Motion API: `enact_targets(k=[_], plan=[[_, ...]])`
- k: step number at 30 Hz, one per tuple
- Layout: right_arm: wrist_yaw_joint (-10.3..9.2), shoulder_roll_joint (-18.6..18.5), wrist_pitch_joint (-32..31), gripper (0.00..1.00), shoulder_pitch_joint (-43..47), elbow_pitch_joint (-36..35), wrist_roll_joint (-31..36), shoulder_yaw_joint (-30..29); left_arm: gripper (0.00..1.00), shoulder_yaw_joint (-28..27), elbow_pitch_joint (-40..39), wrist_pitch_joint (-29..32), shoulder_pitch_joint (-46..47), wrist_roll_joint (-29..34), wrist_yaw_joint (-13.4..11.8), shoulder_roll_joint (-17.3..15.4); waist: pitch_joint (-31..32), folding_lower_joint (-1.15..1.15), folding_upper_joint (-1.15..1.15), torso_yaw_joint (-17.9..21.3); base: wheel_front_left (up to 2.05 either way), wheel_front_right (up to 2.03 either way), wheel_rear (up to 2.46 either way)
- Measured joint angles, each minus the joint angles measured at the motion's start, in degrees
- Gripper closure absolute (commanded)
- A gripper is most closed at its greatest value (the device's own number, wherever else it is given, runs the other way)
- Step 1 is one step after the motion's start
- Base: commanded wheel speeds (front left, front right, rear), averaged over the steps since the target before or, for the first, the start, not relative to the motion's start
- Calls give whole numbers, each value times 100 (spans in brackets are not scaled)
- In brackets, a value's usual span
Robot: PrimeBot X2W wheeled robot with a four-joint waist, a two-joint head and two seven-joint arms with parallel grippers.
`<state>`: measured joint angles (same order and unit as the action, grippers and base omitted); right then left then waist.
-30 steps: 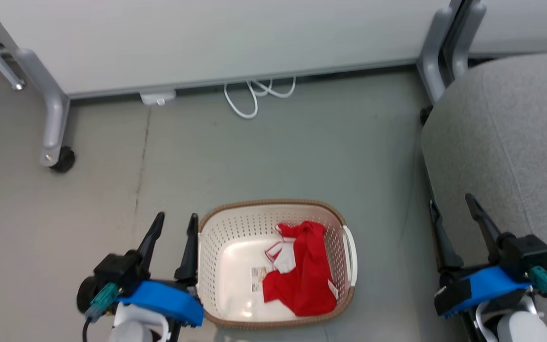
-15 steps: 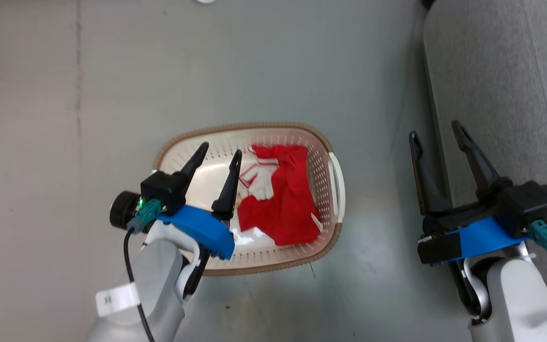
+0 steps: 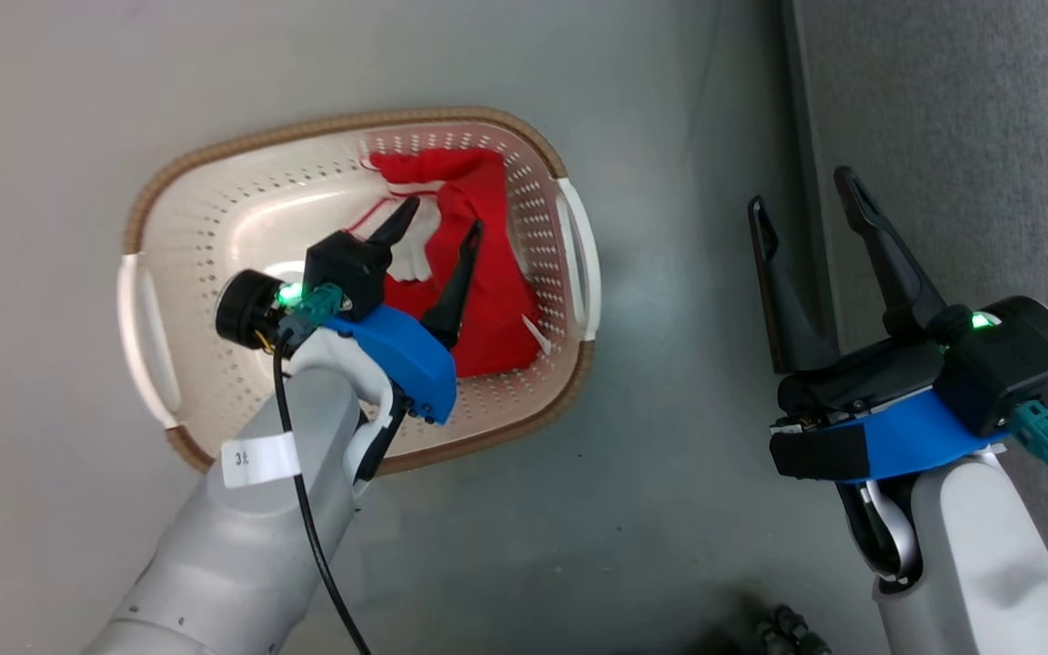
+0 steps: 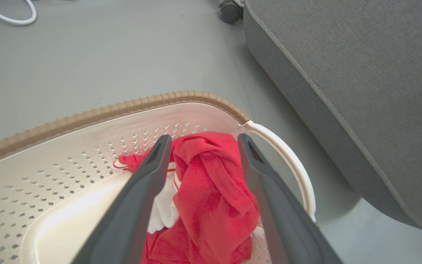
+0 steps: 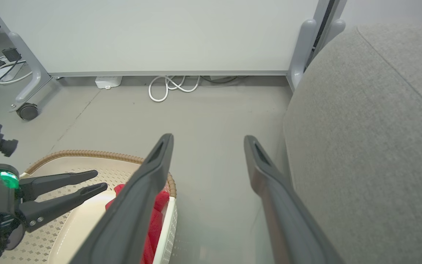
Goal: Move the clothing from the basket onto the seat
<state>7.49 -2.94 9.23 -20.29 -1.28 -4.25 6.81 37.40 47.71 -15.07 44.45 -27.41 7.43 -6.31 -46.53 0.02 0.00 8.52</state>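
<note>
Jaws of left gripper (image 3: 442,214) spread wide, empty, poised over the clothing (image 3: 497,300) in the basket (image 3: 242,196); right gripper (image 3: 799,189) likewise, by the seat (image 3: 961,109). Grasp and transfer pending.

Bright even light, soft shadows, glare inside basket (image 3: 215,218)

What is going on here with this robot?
The left gripper hangs open over the red clothing, which lies in the basket; nothing is gripped yet. The right gripper is open and empty, beside the edge of the grey seat.
</note>
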Motion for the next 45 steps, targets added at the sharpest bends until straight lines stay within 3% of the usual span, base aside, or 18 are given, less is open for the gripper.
enact_targets(k=[12, 23, 24, 25, 27, 45], plan=[[0, 0, 294, 0, -193, 110, -346, 335, 0, 498, 832, 3, 554, -521, 0, -45, -594, -1, 0, 480, 0, 0, 0], [0, 1, 433, 0, -218, 193, -487, 423, 0, 732, 1804, 314, 845, -936, 0, 42, -748, -1, 0, 631, 0, 0, 0], [0, 1, 445, 0, -230, 202, -495, 426, 9, 743, 1852, 314, 869, -944, 0, 58, -748, -1, 0, 637, 0, 0, 0], [0, 1, 446, 0, -251, 210, -501, 426, 52, 756, 1893, 314, 887, -949, 0, 79, -747, -1, 0, 641, 0, 0, 0], [0, 1, 454, 0, -268, 235, -513, 435, 100, 798, 1972, 314, 906, -953, 0, 102, -739, -1, 0, 644, 0, 0, 0], [0, 1, 494, 0, -334, 361, -445, 398, 100, 1168, 2075, 286, 962, -1308, 0, 185, -588, -2, 0, 452, 0, 0, 0]])
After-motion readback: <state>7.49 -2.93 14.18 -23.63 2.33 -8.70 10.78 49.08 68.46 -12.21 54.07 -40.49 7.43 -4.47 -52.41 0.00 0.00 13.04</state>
